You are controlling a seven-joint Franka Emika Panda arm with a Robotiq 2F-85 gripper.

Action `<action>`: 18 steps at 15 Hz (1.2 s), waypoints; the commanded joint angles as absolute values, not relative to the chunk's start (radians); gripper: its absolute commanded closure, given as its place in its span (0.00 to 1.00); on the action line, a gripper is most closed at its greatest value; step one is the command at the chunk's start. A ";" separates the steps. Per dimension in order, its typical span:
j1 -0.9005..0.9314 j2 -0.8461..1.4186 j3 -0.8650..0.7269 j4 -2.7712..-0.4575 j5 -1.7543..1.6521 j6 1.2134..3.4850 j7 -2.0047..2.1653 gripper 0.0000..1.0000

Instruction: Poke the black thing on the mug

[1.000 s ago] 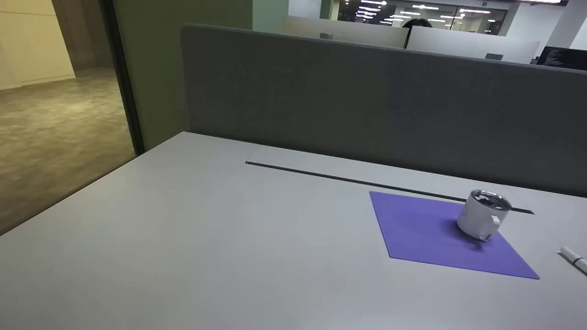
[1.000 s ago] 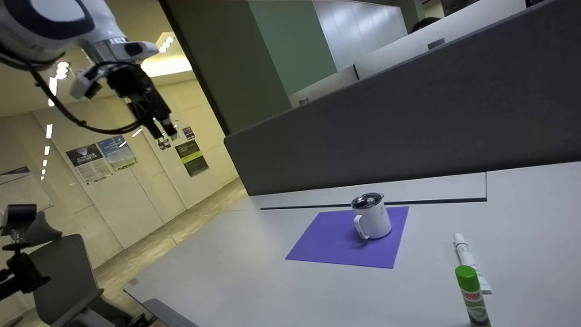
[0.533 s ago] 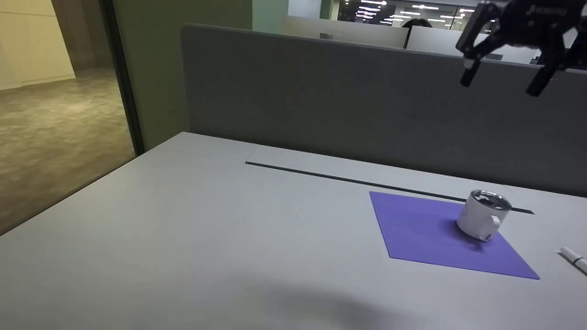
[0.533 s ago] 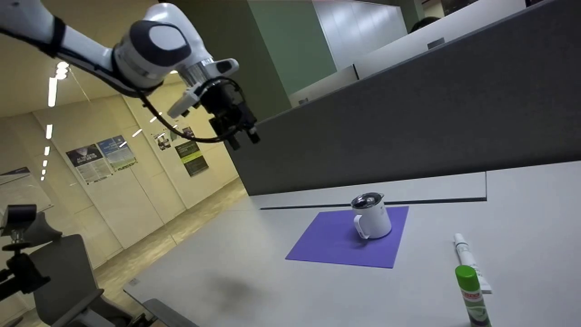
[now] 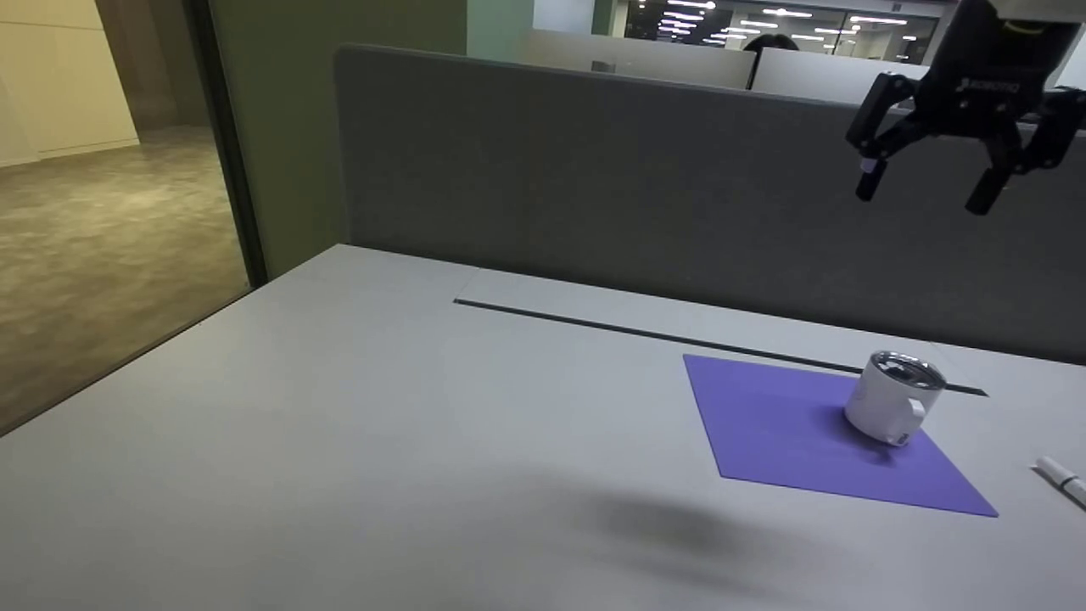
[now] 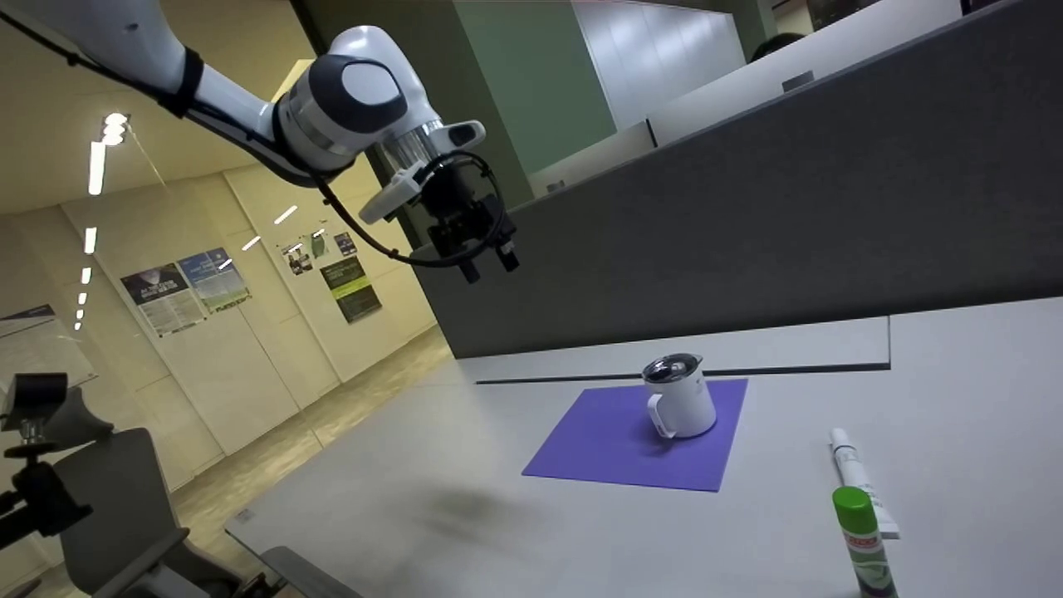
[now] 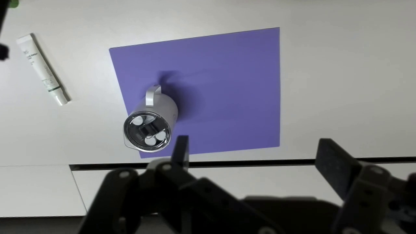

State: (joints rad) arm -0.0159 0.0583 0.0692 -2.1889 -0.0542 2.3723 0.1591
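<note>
- Tool (image 5: 923, 202) hangs above the desk (image 5: 475, 441), well apart from the mug (image 7: 165, 107), its jaws spread wide with nothing between them; lowered like this, the fingers (image 7: 179, 152) could straddle the lid (image 7: 138, 131) and touch nothing, so narrowing them first seems wise.
- The black tab (image 7: 152, 128), likely the thing to poke, sits in the lid on top of the upright mug; in the wrist view it appears outside the gap between the fingers, so a poorly aimed drop might hit the lid's edge instead.
- The mug and the purple sheet (image 7: 234, 84) may shift together, or the mug may tip, if the push comes slanted or too hard; it stands near one side of the sheet.
- The handle (image 7: 150, 97) juts sideways and could catch a low fingertip.
- A dark partition (image 5: 594, 187) rises behind; an overlong reach might bring the arm (image 6: 307, 116) against it.
</note>
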 commanded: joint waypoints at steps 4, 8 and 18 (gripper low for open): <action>0.002 0.046 0.051 -2.196 -0.053 2.370 0.157 0.00; -0.022 0.083 0.006 -2.188 -0.114 2.473 0.173 0.25; -0.067 0.277 -0.093 -2.120 -0.136 2.634 0.068 0.95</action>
